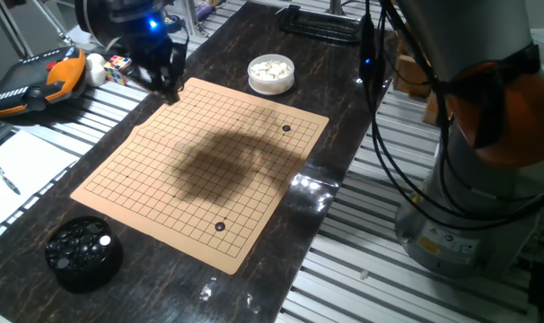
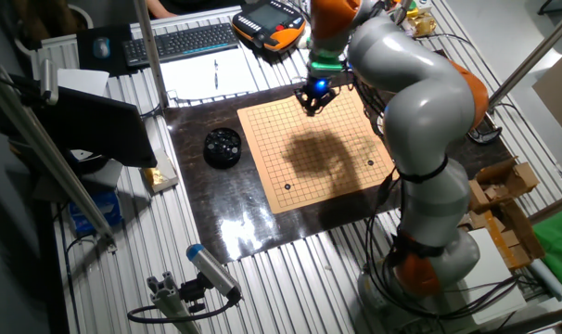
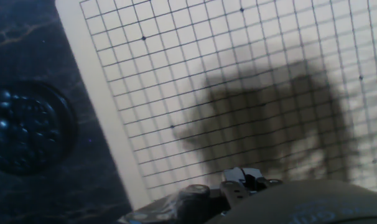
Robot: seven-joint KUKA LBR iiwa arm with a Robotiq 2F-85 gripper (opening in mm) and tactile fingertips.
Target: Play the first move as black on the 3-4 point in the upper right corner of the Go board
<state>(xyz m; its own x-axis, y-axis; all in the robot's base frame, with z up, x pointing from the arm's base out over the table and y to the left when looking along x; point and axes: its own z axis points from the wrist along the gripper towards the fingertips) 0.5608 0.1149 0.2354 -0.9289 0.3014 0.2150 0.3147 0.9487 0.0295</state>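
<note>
1. Hung the dark two-finger gripper (image 1: 169, 88) over the far left corner of the pale wooden gridded Go board (image 1: 164, 193), fingertips well above the board; could not tell whether the fingers were spread or pressed together, nor whether anything sat between them.
2. Glowed a small blue light on the hand above the fingers, seen in both fixed views.
3. Showed, in the hand view, only a blurred dark part of the hand at the bottom edge, with the board grid (image 3: 251, 68) and the arm's shadow beyond.
4. Lay two small round glossy black stones on the board: one (image 1: 285, 128) near the corner closest to the white bowl, the other (image 1: 220, 227) near the front corner, well apart from each other and from the gripper.
5. Stood a round black bowl of black stones (image 1: 82, 252) off the board on the dark marble-patterned tabletop (image 1: 344, 108), near the board's front left corner.
6. Stood a round white bowl of white stones (image 1: 271, 74) beyond the board's far edge.
7. Rested an orange and black teach pendant (image 1: 34, 79) on the slatted surface left of the table.
</note>
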